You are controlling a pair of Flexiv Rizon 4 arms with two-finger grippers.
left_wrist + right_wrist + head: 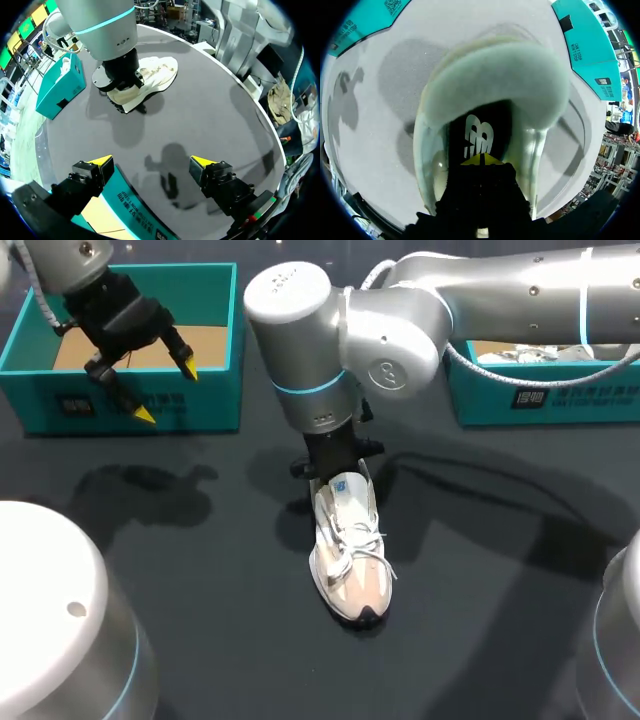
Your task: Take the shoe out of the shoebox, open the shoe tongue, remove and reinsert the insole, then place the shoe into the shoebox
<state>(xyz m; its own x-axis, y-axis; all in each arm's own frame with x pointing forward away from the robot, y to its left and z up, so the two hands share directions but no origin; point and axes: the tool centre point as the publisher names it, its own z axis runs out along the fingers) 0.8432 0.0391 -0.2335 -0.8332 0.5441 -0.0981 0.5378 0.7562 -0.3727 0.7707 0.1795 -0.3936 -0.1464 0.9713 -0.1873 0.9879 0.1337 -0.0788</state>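
A white and beige shoe (350, 555) lies on the dark table, toe toward the front edge. My right arm comes in from the right, and its gripper (335, 472) points down into the shoe's heel opening. In the right wrist view the right gripper (481, 160) is shut, its yellow tips together at the heel end of the dark insole (479, 135); I cannot tell if they pinch it. My left gripper (167, 390) hangs open and empty over the front wall of the left teal shoebox (130, 400). The left wrist view shows the left gripper (151, 161) open, with the shoe (157, 72) far ahead.
A second teal box (530, 400) at the back right holds another white shoe (530, 355). The left box's floor is bare cardboard (190, 340). My arms' grey bases stand at the front left (50, 620) and front right (615, 640) corners.
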